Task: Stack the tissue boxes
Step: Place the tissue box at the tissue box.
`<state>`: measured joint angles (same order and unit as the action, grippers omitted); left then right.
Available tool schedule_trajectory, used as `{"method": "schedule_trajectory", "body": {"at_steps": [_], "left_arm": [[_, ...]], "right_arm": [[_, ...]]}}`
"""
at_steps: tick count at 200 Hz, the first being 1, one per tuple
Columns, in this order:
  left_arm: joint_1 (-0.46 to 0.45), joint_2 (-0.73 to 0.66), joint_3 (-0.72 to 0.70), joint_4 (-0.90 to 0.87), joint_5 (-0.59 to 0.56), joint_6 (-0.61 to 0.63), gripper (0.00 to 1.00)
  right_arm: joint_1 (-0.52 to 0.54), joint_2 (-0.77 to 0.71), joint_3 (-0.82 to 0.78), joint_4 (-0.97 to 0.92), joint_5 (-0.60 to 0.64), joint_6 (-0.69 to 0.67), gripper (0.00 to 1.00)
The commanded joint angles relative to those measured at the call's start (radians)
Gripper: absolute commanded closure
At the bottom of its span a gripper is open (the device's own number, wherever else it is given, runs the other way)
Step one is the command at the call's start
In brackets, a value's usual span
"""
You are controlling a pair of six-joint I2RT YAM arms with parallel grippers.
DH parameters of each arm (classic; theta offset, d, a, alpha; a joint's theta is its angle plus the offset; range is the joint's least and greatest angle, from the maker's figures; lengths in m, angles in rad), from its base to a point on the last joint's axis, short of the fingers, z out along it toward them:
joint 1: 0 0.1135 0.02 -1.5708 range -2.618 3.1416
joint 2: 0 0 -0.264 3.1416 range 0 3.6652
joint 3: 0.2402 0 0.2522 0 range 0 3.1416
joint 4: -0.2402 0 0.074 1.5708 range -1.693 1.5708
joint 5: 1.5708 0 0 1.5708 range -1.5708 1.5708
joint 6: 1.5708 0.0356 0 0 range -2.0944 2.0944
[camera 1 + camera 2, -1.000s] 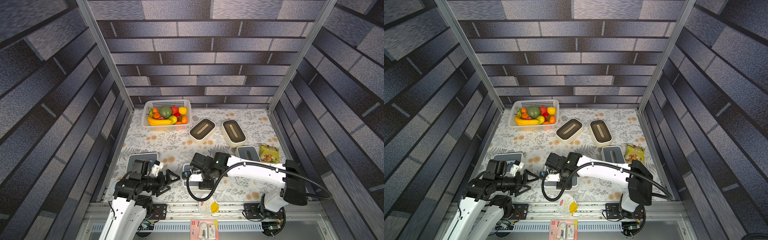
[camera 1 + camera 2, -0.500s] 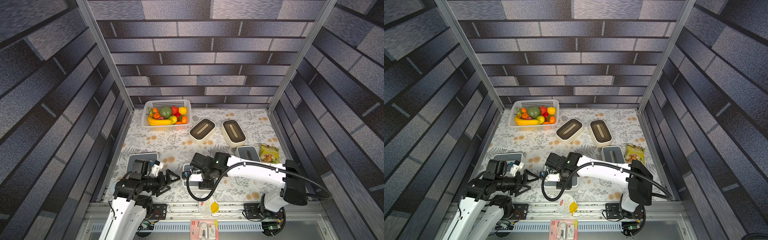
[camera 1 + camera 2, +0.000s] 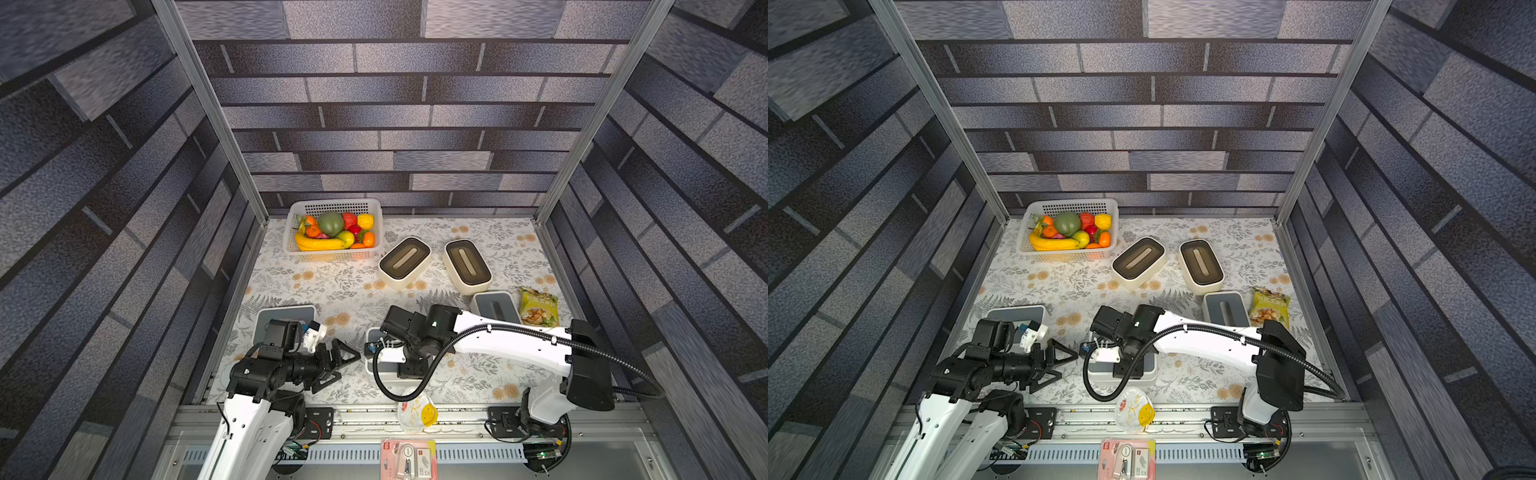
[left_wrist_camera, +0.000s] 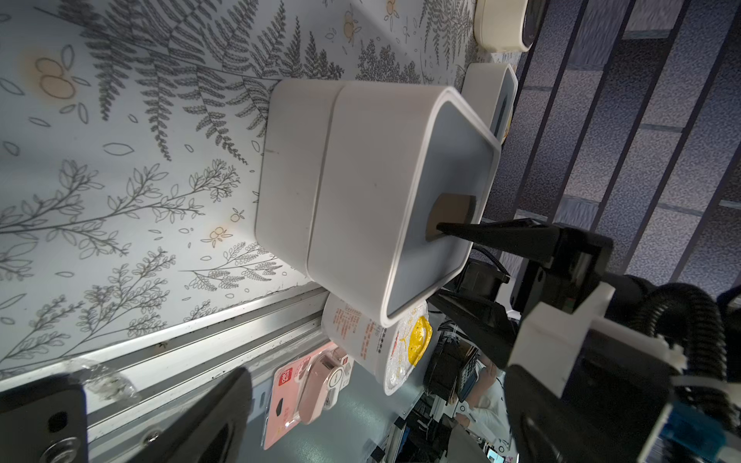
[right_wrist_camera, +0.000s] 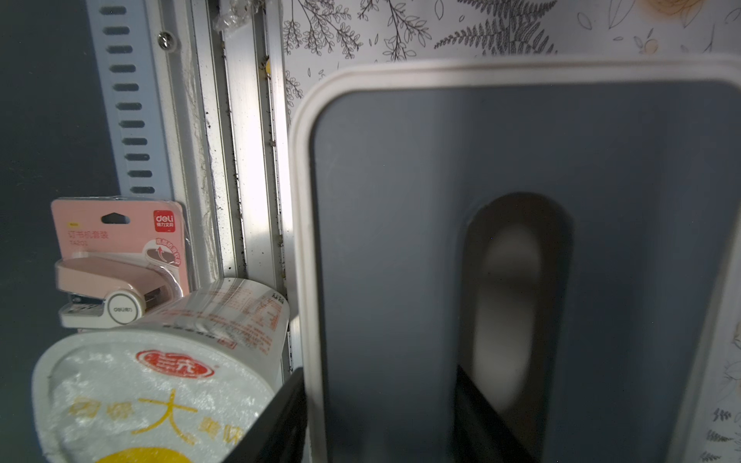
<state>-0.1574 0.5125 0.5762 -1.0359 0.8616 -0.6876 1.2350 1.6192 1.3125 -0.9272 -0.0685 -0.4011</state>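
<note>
Two white tissue boxes stand stacked at the front middle: the top one (image 4: 373, 180) has a slotted grey lid and sits on the lower one (image 4: 288, 168). My right gripper (image 5: 381, 433) is shut on the top box (image 3: 376, 374), with one finger in the slot and the other outside the rim. My left gripper (image 3: 338, 368) hangs open just left of the stack, holding nothing. Another grey-lidded box (image 3: 282, 316) lies partly under the left arm, and a third (image 3: 494, 307) sits at the right. Two cream boxes with brown lids (image 3: 404, 259) (image 3: 467, 264) rest farther back.
A white basket (image 3: 332, 205) of fruit stands at the back left. A snack bag (image 3: 538, 305) lies by the right wall. A foil-lidded cup (image 3: 417, 411) and a pink stapler pack (image 3: 409, 459) sit on the front rail, close below the stack.
</note>
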Motion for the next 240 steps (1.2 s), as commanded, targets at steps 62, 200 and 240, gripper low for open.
{"method": "schedule_trajectory", "body": {"at_steps": [62,200,240], "left_arm": [[0.004,0.011,-0.012,0.007,0.025,0.019,0.00],[0.006,0.082,0.067,-0.031,0.016,0.093,0.00],[0.006,0.147,0.134,-0.054,-0.004,0.139,0.00]], "right_arm": [[0.016,-0.020,0.028,-0.042,0.010,0.016,0.37],[0.015,-0.077,0.045,-0.030,0.024,0.019,0.33],[0.015,-0.137,0.038,-0.011,0.027,0.038,0.32]]}}
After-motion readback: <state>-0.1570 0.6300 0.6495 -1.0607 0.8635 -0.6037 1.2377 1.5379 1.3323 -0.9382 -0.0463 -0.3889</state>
